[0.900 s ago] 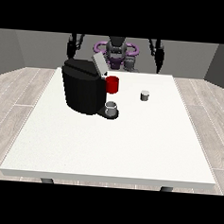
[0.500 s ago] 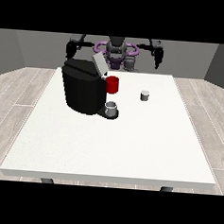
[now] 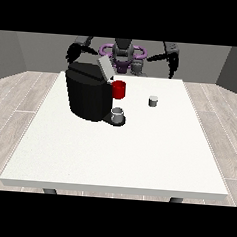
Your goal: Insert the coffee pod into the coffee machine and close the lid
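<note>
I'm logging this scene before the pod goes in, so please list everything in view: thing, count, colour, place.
Large white table: one, white, fills the view's middle.
Black coffee machine: one, black, on the table's left part; its grey lid stands raised.
Red cup: one, red, close against the machine's right side.
Small grey cup: one, grey, on the machine's base at its front.
Small grey coffee pod: one, grey, on the table, right of the red cup and apart from it.
Robot hands: two, black; hand at the view's left above the machine, hand at the view's right raised at the table's far edge.
</note>
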You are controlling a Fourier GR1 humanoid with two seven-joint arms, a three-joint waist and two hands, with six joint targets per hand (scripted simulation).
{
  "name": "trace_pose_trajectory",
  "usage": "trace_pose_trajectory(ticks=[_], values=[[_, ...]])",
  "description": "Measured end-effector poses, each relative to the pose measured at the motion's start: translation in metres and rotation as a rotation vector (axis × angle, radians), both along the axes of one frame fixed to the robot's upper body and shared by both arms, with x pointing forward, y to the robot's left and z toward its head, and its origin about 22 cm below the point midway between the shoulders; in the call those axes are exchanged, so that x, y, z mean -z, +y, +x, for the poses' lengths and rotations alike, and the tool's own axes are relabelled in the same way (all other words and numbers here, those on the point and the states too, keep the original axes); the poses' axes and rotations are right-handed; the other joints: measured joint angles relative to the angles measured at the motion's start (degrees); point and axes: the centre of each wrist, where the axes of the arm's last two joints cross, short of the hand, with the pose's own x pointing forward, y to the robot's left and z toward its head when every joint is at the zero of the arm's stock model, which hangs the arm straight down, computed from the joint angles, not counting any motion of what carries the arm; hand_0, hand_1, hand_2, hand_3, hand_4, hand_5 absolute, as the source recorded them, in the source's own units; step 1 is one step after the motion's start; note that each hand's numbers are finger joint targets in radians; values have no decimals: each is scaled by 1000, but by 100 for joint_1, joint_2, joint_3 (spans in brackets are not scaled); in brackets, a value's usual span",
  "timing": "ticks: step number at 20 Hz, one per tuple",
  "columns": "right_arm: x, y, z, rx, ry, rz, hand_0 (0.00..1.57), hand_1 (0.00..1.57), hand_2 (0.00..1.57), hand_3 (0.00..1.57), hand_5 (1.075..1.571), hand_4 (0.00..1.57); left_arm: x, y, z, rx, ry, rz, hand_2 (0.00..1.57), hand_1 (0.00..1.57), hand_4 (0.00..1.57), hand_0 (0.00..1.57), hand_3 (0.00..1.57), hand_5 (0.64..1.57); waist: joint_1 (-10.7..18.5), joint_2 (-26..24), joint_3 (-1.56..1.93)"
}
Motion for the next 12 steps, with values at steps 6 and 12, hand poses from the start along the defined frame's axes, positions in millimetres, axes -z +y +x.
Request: trace_pose_trajectory(ticks=[6, 12], values=[[-21, 12, 13, -40, -59, 19, 0, 0, 0, 0, 1571, 118, -5, 25, 27, -28, 50, 54, 0, 0, 0, 0, 0, 1571, -265, 409, 0], [-24, 16, 20, -52, -68, 17, 0, 0, 0, 0, 1571, 340, 2, 36, 47, -58, 103, 90, 0, 0, 0, 0, 0, 1571, -335, 619, -1]])
